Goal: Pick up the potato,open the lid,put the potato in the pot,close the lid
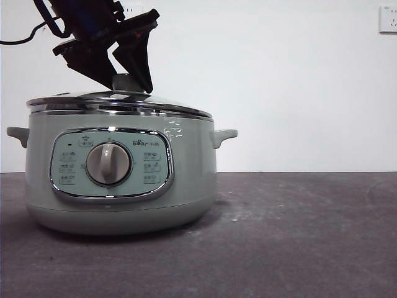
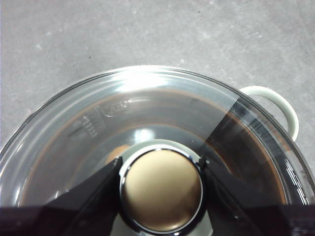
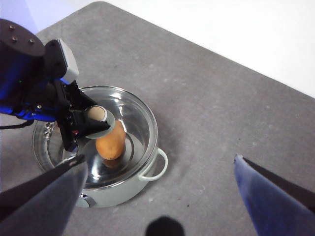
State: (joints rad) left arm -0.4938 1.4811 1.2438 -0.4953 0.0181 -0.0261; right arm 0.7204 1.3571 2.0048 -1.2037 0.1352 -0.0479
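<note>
The potato (image 3: pixel 110 141) lies inside the pot (image 1: pixel 118 205), seen through the glass lid (image 3: pixel 135 115), which sits on the rim. The left end effector (image 2: pixel 161 189) is closed around the lid's knob (image 2: pixel 161 191). The right end effector (image 3: pixel 160 191) hangs wide open and empty, high above the surface (image 1: pixel 298 236). Risk, as I judge it: pulling away before the jaws open could drag the lid askew.

potato (image 3: pixel 109 141) half hidden under knob (image 3: pixel 97 117) and left gripper (image 3: pixel 81 129); front view hides it fully. pot (image 2: pixel 275 105) cropped in left wrist view.
</note>
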